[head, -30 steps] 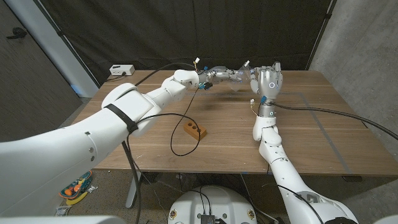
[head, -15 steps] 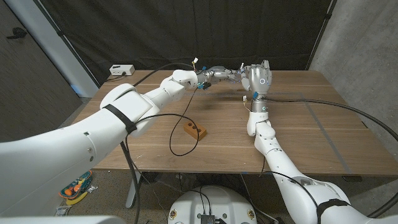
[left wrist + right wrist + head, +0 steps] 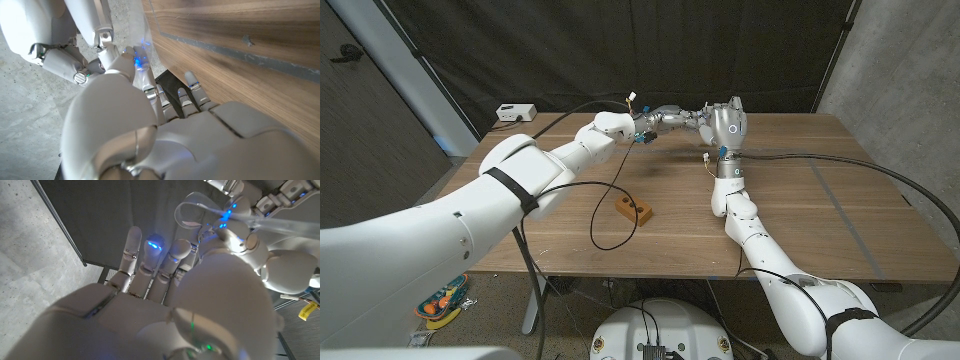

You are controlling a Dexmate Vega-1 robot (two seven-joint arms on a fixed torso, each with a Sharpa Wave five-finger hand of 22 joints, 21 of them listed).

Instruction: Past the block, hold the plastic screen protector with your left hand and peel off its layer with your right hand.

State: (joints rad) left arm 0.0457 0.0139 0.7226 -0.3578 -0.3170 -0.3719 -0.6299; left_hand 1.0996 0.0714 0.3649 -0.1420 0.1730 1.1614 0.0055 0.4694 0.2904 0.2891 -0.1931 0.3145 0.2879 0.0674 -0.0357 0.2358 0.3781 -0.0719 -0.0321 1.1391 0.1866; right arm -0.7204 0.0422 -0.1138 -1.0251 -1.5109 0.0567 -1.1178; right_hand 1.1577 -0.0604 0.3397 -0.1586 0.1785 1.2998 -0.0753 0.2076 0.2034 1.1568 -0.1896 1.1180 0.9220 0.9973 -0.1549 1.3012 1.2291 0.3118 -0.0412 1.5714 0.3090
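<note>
Head view: left hand and right hand meet raised at upper centre, past the small orange wooden block.
Right wrist view: clear plastic screen protector curls at upper right, pinched by fingertips.
Left wrist view: left fingers curled; grip unclear.

Beyond the wooden block, the right hand covers the left hand's fingertips, hiding the screen protector there. In the right wrist view the film runs off the picture's edge, and its layers cannot be told apart.
</note>
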